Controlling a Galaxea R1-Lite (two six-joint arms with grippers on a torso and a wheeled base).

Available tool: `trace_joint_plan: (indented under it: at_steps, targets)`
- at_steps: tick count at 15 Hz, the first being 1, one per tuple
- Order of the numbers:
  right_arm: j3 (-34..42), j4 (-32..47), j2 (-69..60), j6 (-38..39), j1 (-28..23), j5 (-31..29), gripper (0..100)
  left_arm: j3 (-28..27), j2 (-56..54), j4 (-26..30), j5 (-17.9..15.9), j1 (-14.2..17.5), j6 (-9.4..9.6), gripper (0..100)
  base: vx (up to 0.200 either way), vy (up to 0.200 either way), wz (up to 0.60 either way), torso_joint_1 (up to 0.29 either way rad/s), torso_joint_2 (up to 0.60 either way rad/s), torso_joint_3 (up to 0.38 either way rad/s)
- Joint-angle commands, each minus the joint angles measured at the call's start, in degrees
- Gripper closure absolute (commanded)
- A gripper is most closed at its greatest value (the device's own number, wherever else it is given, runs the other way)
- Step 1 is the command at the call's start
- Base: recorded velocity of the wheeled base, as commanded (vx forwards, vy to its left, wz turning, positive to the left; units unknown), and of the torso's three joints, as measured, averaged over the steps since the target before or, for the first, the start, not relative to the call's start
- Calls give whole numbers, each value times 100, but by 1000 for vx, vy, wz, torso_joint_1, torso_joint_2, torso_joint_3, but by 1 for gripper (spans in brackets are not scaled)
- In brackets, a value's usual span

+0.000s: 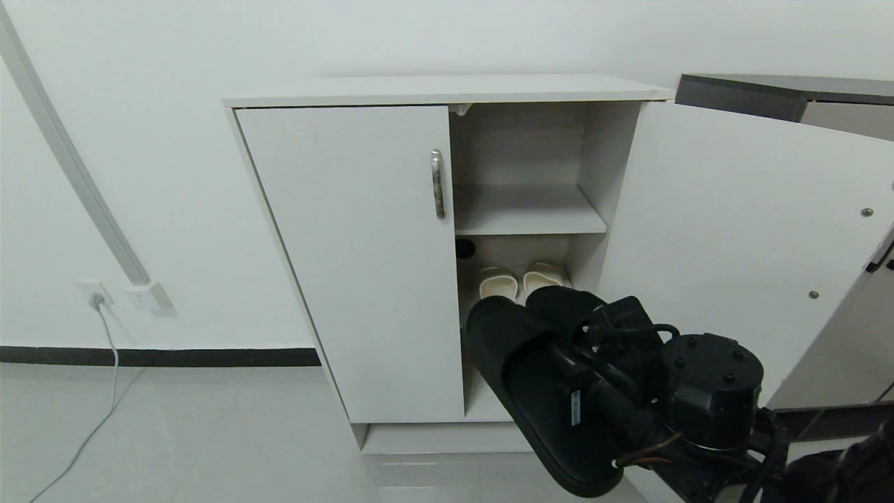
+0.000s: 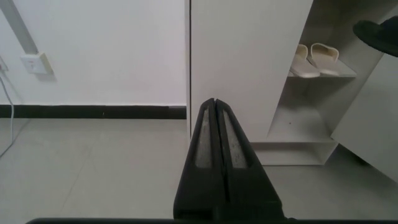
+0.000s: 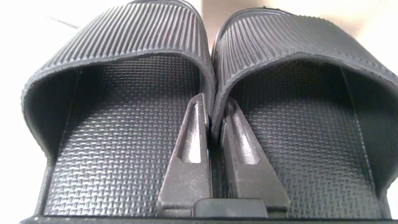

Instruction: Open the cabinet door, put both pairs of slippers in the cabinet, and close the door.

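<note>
The white cabinet [image 1: 447,87] has its right door [image 1: 733,237] swung open and its left door [image 1: 349,258] closed. A pair of white slippers [image 1: 520,281] lies side by side on the middle shelf, also in the left wrist view [image 2: 316,59]. My right gripper [image 3: 213,102] is shut on the pair of black slippers [image 1: 531,377], pinching their two inner side walls together. The black pair hangs just in front of the open compartment, toes toward the white pair. My left gripper [image 2: 214,102] is shut on nothing, low over the floor in front of the closed left door.
The upper shelf [image 1: 524,209] is bare. The bottom shelf [image 2: 298,127] lies below the white slippers. A dark grey cabinet [image 1: 782,94] stands behind the open door. A wall socket with a cable [image 1: 98,300] is at the far left, above the tiled floor.
</note>
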Motion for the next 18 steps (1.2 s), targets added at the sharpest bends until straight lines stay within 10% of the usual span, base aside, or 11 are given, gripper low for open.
trace_joint_plan:
  at_steps: [1, 7, 18]
  targets:
    - [-1037, 625, 436, 94, 86, -994, 100, 1, 7, 2, 2, 3, -2, 100, 0, 0, 0, 0, 0, 0]
    - [-3876, 4114, 506, 1122, 86, -2198, 100, 1, 7, 2, -7, 3, 7, 100, 0, 0, 0, 0, 10, 0]
    - [-4632, 4747, 401, 1096, 77, -2286, 100, 1, 7, 2, -7, 3, 16, 100, 0, 0, 0, 0, 0, 0]
